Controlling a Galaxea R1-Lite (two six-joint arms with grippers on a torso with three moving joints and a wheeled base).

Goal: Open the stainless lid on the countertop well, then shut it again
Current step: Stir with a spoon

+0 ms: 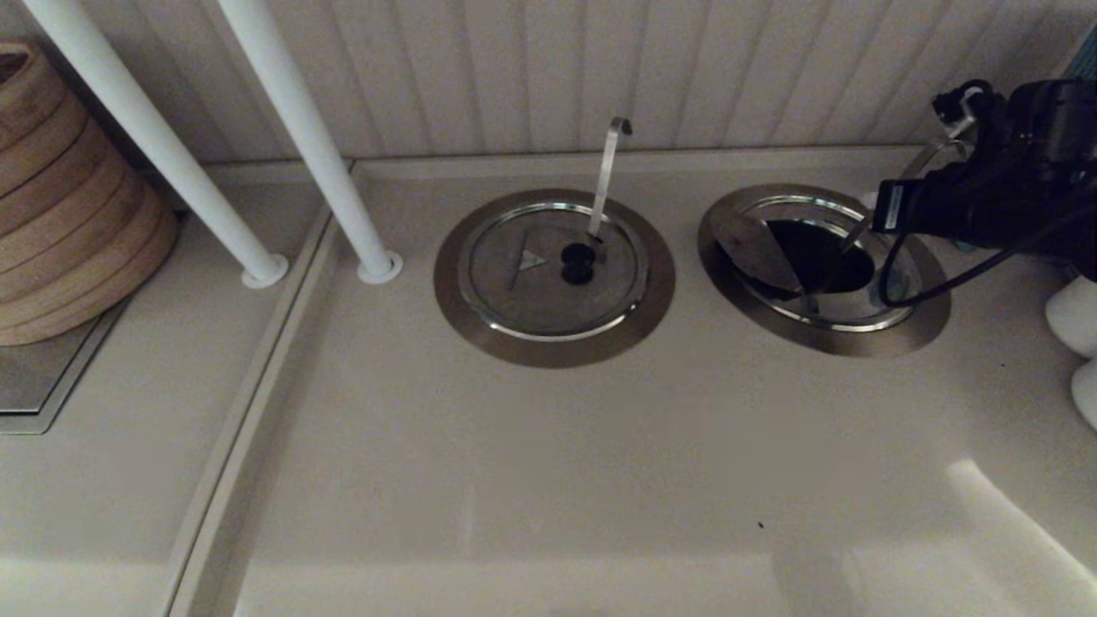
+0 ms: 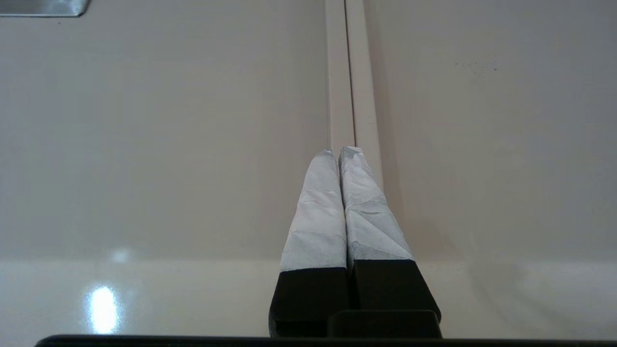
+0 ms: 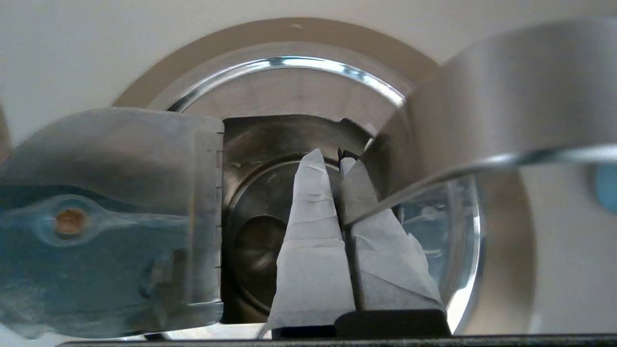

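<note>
The countertop well [image 1: 930, 319] at the right stands open, its dark inside [image 3: 255, 241] showing under a shiny inner rim [image 3: 289, 62]. The stainless lid [image 1: 754, 246] is tilted up over the well's left side. In the right wrist view one lid panel with a bluish patch [image 3: 111, 217] stands on one side and a ladle's steel handle [image 3: 482, 96] rises on the other. My right gripper [image 3: 332, 156] is over the well, shut at that handle's edge, with a black knob tip [image 3: 346, 155] at its fingertips. My left gripper [image 2: 340, 150] is shut and empty over bare counter.
The twin lid [image 1: 548, 274] lies closed at centre, with a ladle's hook-ended handle [image 1: 610, 171] rising from it. Two white poles [image 1: 308, 137] stand at the back left beside stacked bamboo steamers [image 1: 60, 197]. White rounded objects [image 1: 1076, 317] sit at the far right. A counter seam [image 2: 344, 72] runs past the left gripper.
</note>
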